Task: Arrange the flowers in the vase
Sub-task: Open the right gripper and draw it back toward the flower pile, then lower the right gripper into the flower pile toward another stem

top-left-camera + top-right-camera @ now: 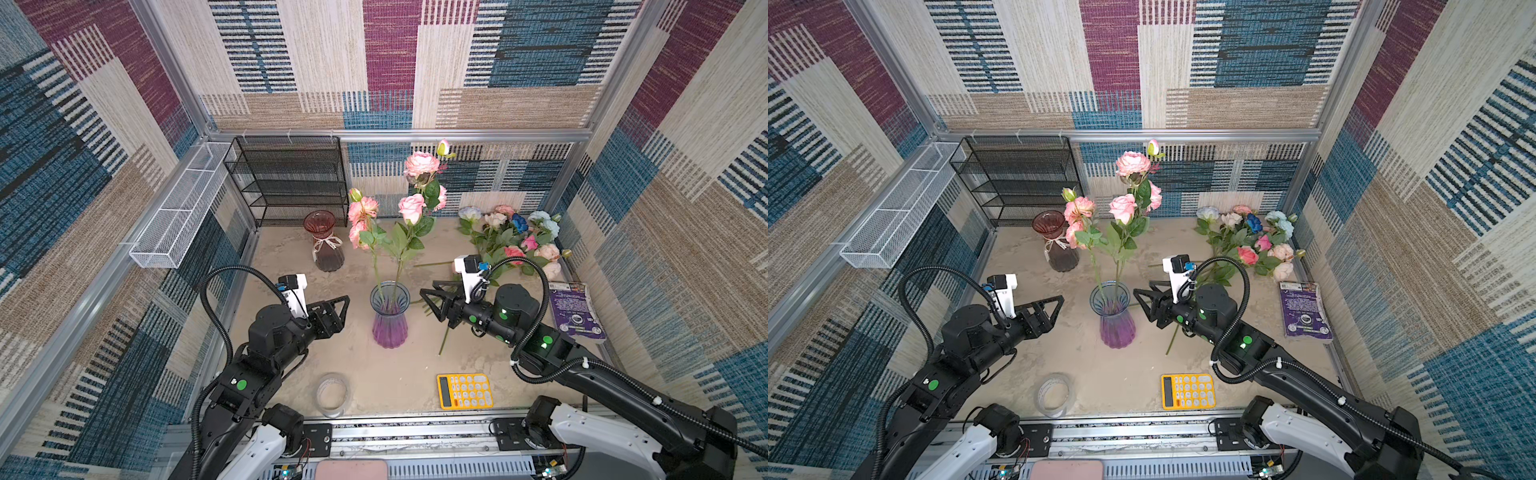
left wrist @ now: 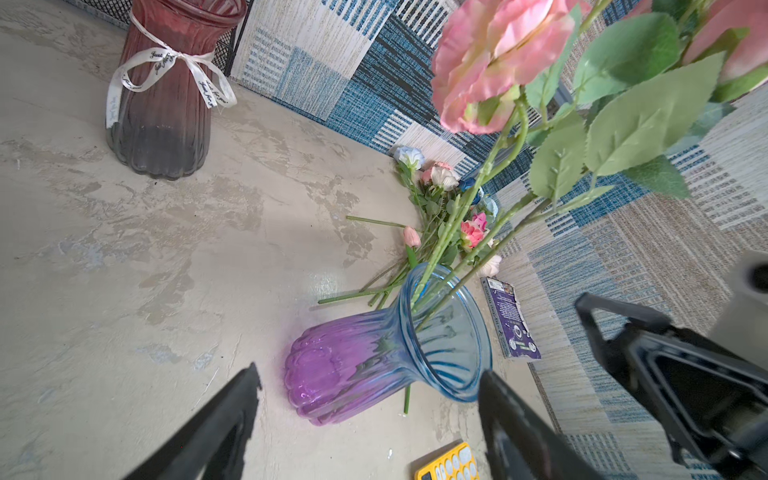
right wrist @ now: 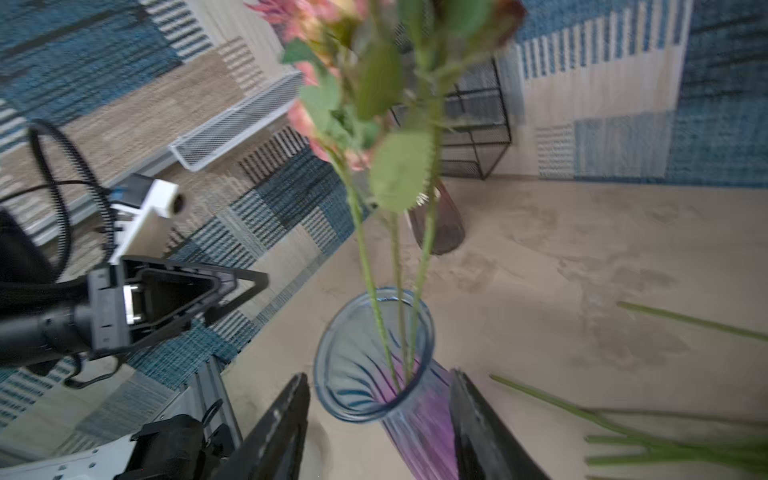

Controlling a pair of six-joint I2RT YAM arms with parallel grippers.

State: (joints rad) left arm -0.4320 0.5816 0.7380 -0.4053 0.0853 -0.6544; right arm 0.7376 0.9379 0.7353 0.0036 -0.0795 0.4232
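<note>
The vase [image 1: 390,322], ribbed glass that is blue at its flared mouth and purple below, stands upright mid-table. In it stand pink roses [image 1: 412,207] on three long leafy stems. The loose roses [image 1: 515,251], pink, peach, white and blue, lie heaped at the far right.

Bright, even light; right wrist view blurred, wide-angle edges bowed.

Both arms stretch forward and inward, left gripper [image 1: 343,312] and right gripper [image 1: 428,304] facing each other (jaws parted on both, empty).
</note>
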